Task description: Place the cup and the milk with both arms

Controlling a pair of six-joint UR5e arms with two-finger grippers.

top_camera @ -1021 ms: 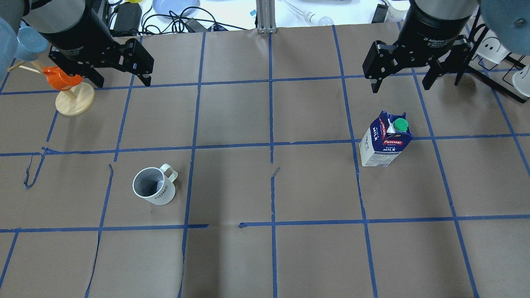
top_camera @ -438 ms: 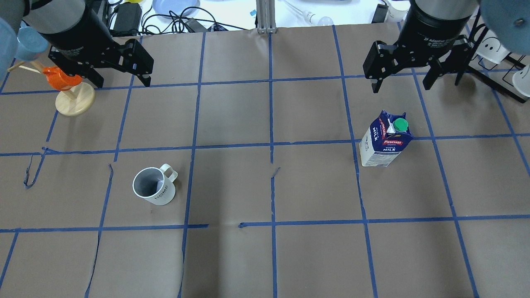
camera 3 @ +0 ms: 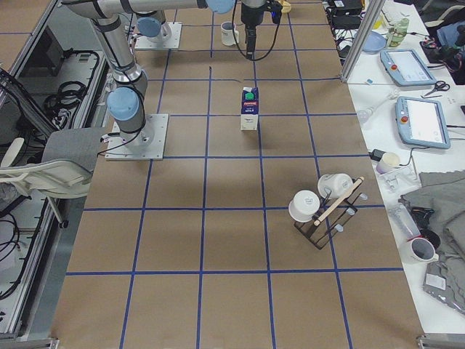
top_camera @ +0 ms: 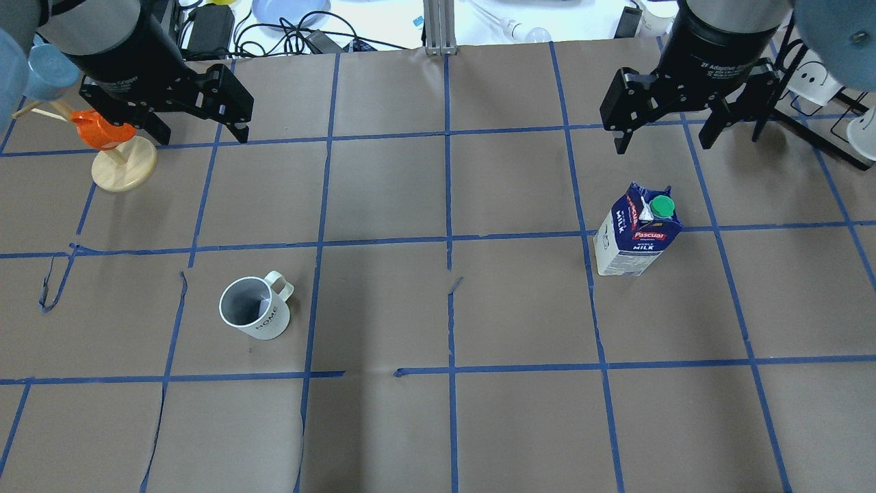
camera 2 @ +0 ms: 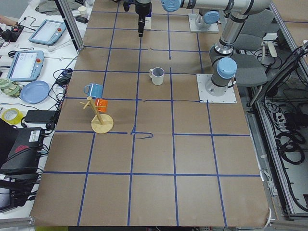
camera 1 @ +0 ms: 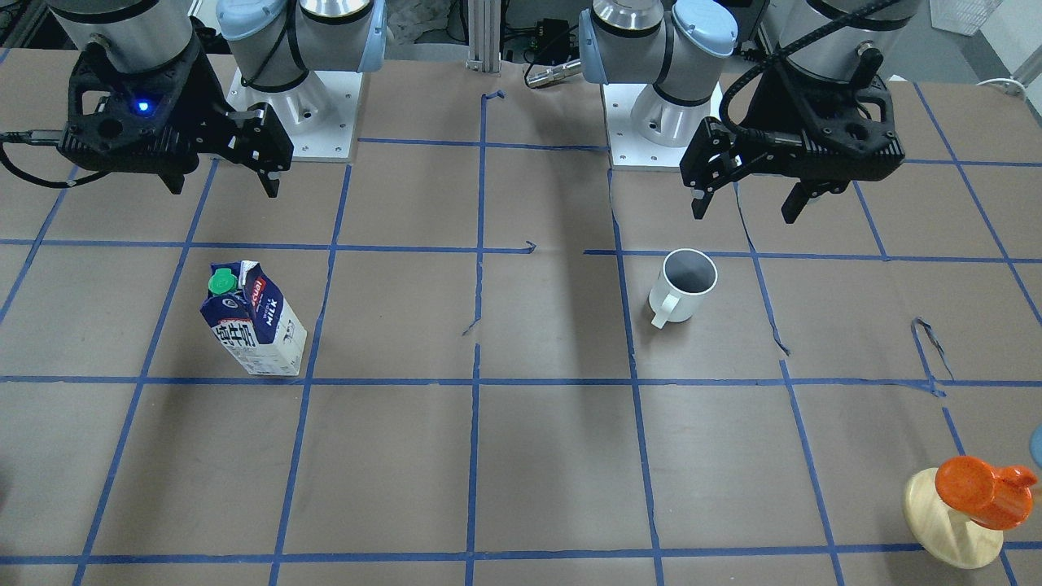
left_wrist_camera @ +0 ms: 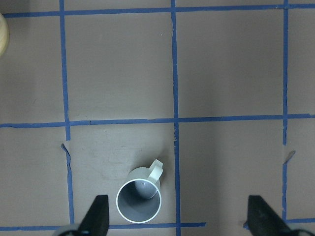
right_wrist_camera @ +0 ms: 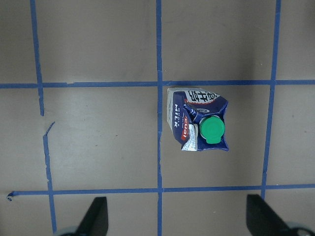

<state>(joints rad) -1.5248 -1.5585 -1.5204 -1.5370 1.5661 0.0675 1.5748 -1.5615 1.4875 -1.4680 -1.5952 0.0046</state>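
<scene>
Against the overhead views of the last second almost nothing is being changed: the left pincer [top_camera: 200, 132] and the right pincer [top_camera: 664, 142] are both being held wide open and empty, high over the far half of the brown paper-covered table [top_camera: 383, 424] with its blue tape grid, and only a very slight shift of the right one is being noticed. The small white ceramic mug with a loop handle and grey inside [top_camera: 254, 309] is being left upright at between 8 and 9 o'clock from the table's middle in the overhead view, its handle being turned toward 1 o'clock, well apart from the left pincer and toward 5 o'clock from it. The small gable-top milk carton, dark blue above, white below, with a green round cap [top_camera: 636, 236], is being left standing at about 2 o'clock from the middle, toward 6 o'clock from the right pincer. From this it is being judged that no grasp is yet being made and that both descents are still to be done. "HOME" is being read on the mug; "Pascual" and "WHOLE MILK" on the carton, with Chinese characters on another face [right_wrist_camera: 199, 96]; "2F Adaptive" is being partly made out on the right pincer's black body.
</scene>
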